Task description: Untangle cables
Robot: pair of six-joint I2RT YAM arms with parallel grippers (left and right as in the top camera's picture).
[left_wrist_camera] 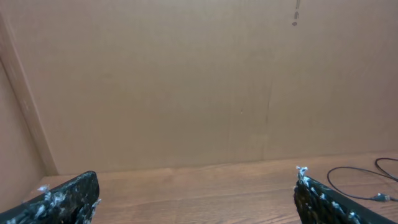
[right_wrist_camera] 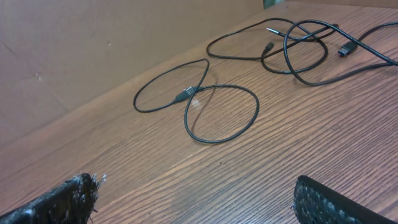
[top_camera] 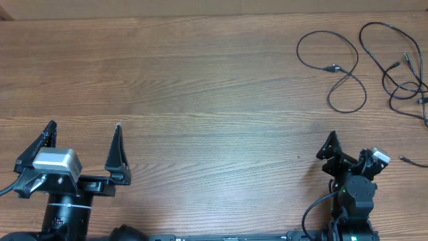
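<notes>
Item one: my left gripper [top_camera: 85,127], at 8 o'clock on the wooden table [top_camera: 200,80], jaws spread wide, holding nothing, facing a cardboard wall [left_wrist_camera: 186,81]. Item two: figure-eight cable [top_camera: 332,68], a single black cord crossed over itself, lying flat at 1 o'clock on the table, apart from the others. Item three: my right gripper [top_camera: 354,150], at 5 o'clock, jaws fully apart and empty, well short of any cord. Item four: tangled cables [top_camera: 401,67], overlapping loops with plug ends, at 2 o'clock by the table's edge.

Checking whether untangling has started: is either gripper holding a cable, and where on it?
Nothing held: left gripper and right gripper are open, clear of the cables.
</notes>
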